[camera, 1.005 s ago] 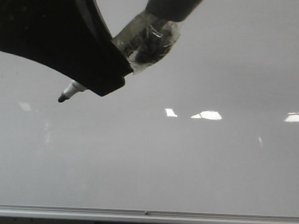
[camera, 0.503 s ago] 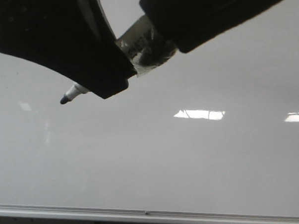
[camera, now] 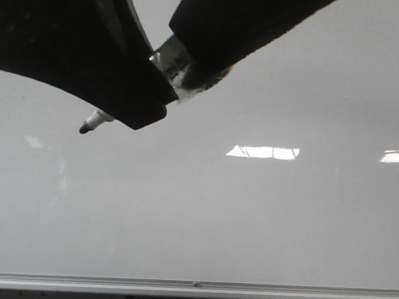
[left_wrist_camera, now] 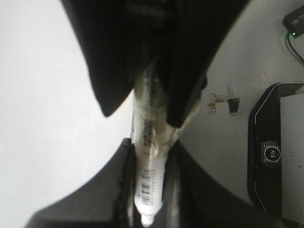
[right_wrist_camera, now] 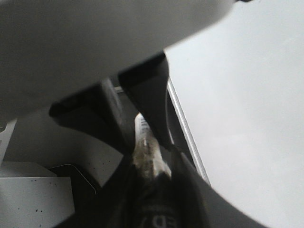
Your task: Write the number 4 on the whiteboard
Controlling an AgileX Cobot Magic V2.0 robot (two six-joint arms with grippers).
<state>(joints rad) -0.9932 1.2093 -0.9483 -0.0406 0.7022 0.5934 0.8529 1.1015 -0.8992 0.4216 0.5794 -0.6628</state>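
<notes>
Marker tip [camera: 85, 127] pokes out at the left, dark and slanted down, close to the whiteboard [camera: 196, 215]; contact cannot be judged. Above it the left gripper [camera: 122, 100] closes its black fingers around the marker's white barrel, seen in the left wrist view with a barcode label [left_wrist_camera: 148, 183]. Just right, clear tape [camera: 173, 69] wraps the barrel's rear end, where the right gripper [camera: 210, 51] clamps it. Further right, bright light reflections [camera: 263, 152] lie on the board. No stroke of the number 4 shows. A silver rail [camera: 193, 288] edges the bottom.
</notes>
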